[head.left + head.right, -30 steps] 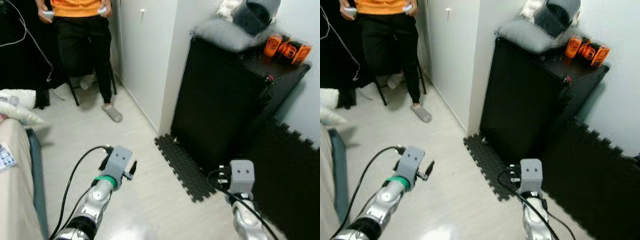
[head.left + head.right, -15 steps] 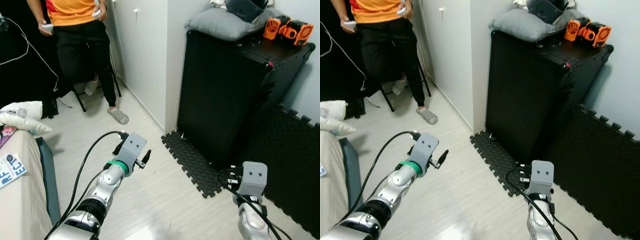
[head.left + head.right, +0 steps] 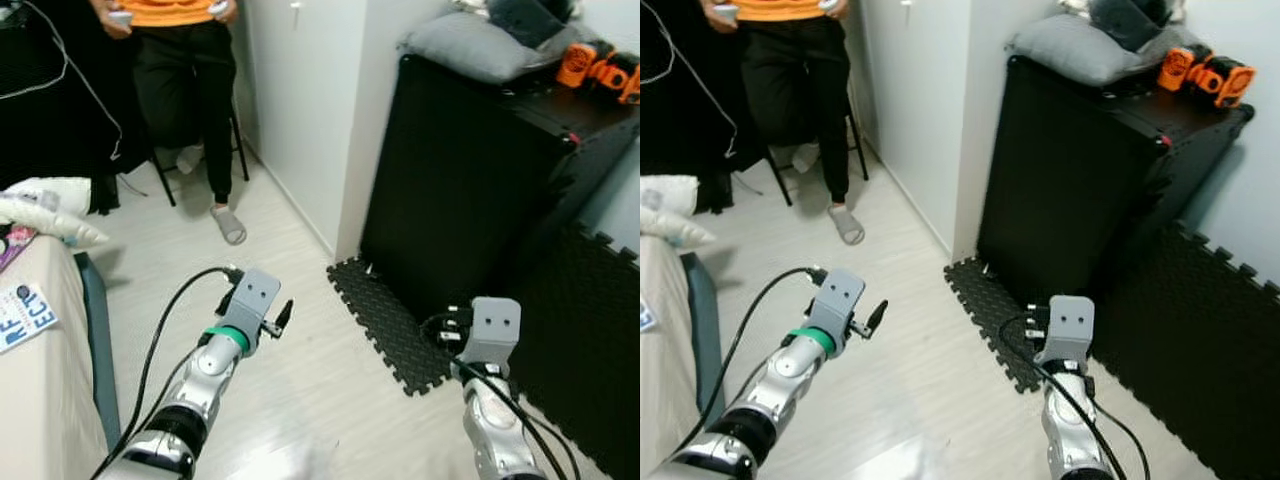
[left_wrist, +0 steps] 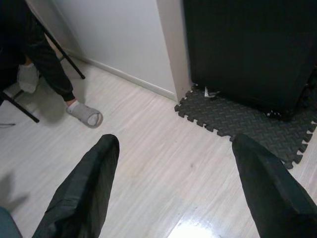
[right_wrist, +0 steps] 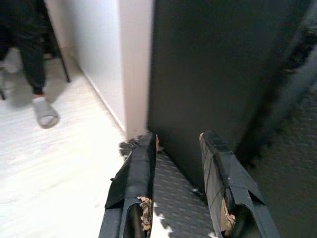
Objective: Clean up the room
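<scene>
My left gripper (image 4: 176,140) hangs open over pale wood floor, nothing between its wide-spread fingers (image 4: 84,193). The left arm (image 3: 215,355) reaches forward at the lower left. My right gripper (image 5: 179,138) is open and empty, pointing at the foot of a tall black cabinet (image 3: 460,190); its wrist (image 3: 495,322) is low on the right. On the cabinet lie a grey cushion (image 3: 470,50), a dark cap (image 3: 1130,15) and orange tools (image 3: 600,70). A bed (image 3: 35,400) at the left holds a magazine (image 3: 25,315) and a white bundle (image 3: 45,205).
A person in an orange top and black trousers (image 3: 185,90) sits on a chair at the back with controllers, a grey slipper (image 3: 228,225) on one foot. Black foam mats (image 3: 385,325) cover the floor by the cabinet. A white wardrobe (image 3: 300,110) stands beyond.
The camera has swung, shifting the whole scene. Both arms stay held out in front; the left arm sits slightly higher and further left than half a second ago.
</scene>
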### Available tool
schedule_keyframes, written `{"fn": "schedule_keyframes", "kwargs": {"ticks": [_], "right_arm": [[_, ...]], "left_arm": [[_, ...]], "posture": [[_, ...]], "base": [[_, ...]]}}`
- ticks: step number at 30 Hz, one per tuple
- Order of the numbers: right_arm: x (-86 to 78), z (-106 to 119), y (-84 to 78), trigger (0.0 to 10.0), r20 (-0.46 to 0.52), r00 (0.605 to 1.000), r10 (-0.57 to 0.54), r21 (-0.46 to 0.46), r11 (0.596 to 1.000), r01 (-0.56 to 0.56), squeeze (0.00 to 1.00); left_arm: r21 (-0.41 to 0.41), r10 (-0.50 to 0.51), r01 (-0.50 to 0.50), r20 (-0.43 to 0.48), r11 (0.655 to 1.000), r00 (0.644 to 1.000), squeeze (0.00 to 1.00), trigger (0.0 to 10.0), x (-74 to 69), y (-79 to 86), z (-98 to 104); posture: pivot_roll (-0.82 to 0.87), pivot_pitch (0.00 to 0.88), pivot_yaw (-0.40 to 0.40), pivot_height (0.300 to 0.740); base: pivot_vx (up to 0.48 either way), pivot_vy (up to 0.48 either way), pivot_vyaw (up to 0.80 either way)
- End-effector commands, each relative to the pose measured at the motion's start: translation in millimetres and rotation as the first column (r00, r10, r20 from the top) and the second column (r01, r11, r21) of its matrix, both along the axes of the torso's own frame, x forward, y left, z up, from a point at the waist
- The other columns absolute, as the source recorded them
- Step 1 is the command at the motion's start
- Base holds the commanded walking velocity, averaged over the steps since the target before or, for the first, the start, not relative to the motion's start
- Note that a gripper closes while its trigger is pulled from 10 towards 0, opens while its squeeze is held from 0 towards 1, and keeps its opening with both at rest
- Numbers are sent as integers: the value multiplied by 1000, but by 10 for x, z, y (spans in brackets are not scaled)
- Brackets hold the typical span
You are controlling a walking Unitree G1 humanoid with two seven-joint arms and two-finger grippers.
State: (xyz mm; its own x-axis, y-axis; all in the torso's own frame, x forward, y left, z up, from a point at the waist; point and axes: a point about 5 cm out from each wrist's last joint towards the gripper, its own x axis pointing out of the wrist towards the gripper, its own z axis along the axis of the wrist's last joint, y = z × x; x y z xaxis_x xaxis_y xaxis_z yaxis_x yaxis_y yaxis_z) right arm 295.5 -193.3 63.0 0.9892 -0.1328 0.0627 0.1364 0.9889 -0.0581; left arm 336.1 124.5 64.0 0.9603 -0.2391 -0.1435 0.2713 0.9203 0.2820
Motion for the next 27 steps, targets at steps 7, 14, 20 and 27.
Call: {"fn": "schedule_keyframes", "kwargs": {"ticks": [7,14,20,27], "right_arm": [[66,67,226,10000,3,990,144,-33,989,-144,0],[-4,121,788,10000,5,894,449,-17,893,-449,0],[-32,45,601,10000,-17,946,324,-24,946,-324,0],[-8,47,374,10000,-22,984,178,-6,984,-178,0]], "left_arm": [[45,72,-71,-12,996,997,0,10000,-28,177,-58],[115,130,-130,9,985,991,0,10000,-202,499,-161],[86,118,-118,10,989,993,0,10000,-240,361,-196],[55,69,-71,34,996,997,0,10000,-124,100,-82]], "posture": [[-134,66,7,720],[-114,47,-11,720],[-118,49,-11,720],[-134,56,3,720]], "base": [[0,0,0],[0,0,0],[0,0,0],[0,0,0]]}}
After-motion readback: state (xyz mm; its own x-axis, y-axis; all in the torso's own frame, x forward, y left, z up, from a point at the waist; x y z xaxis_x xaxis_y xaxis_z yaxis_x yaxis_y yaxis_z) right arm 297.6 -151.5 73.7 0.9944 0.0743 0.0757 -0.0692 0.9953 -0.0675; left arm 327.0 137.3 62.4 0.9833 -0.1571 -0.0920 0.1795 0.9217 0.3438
